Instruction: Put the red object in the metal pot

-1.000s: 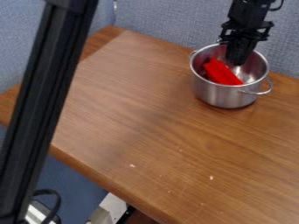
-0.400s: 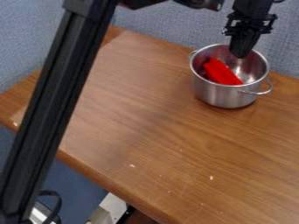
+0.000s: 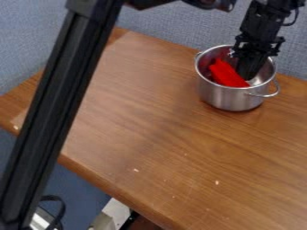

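The metal pot (image 3: pixel 235 94) stands near the table's far right corner, its small loop handle (image 3: pixel 274 88) pointing to the right. The red object (image 3: pixel 222 71) lies slanted inside it, with one end resting against the left rim. My black gripper (image 3: pixel 250 61) comes down from the top right, and its tip dips into the pot's mouth just right of the red object. The fingers look pressed together and shut. Whether they touch the red object I cannot tell. The gripper's tip leaves the right end of the red object in view.
A thick black post (image 3: pixel 57 117) crosses the left foreground from top to bottom. The wooden table (image 3: pixel 156 126) has its front edge running down towards the lower right, with cables (image 3: pixel 42 216) on the floor below. A blue wall (image 3: pixel 168 18) stands behind.
The gripper has dropped lower and tilted, its tip now inside the pot's mouth beside the red object. Its fingers still look shut. The red object and the pot have stayed put.
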